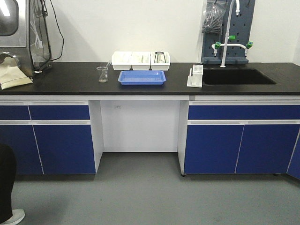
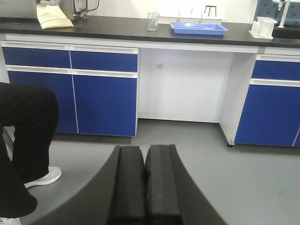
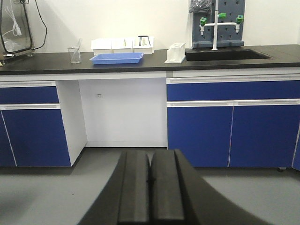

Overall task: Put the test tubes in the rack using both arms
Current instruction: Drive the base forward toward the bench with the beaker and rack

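Note:
The white rack [image 1: 194,77] stands on the black counter [image 1: 70,77] just left of the sink [image 1: 239,76]; it also shows in the left wrist view [image 2: 262,27] and the right wrist view [image 3: 176,52]. No test tubes can be made out at this distance. My left gripper [image 2: 145,149] is shut with nothing between its pads, held level at about counter height and far from the counter. My right gripper [image 3: 150,153] is likewise shut and empty, facing the cabinets. Neither arm appears in the front view.
On the counter are a blue tray [image 1: 141,77], a glass beaker [image 1: 102,74], three white bins [image 1: 140,60] with a black tripod stand [image 1: 159,57], and a cloth bag [image 1: 14,75]. A person's leg [image 2: 23,140] is at the left. Blue cabinets [image 1: 234,145] flank a knee recess.

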Controlling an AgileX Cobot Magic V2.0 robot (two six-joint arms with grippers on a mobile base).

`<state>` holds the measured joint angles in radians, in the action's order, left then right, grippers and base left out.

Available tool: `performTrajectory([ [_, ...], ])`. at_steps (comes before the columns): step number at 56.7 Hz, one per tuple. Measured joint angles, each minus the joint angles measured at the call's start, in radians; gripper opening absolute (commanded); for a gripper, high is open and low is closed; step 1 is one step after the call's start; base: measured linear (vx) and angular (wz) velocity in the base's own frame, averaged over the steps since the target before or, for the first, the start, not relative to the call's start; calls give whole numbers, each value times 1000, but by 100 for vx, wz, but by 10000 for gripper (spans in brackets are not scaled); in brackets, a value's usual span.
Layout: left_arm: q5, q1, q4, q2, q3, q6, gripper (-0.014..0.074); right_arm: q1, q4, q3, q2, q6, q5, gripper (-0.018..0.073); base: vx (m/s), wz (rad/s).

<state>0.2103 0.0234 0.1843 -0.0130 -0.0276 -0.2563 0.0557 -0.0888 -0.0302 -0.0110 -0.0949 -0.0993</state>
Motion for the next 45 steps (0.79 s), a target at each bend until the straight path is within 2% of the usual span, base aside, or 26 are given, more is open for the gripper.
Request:
performTrajectory([
  [45,0,0,0,0,0,0,-4,0,0,0,0,0,0,-8,0,0],
])
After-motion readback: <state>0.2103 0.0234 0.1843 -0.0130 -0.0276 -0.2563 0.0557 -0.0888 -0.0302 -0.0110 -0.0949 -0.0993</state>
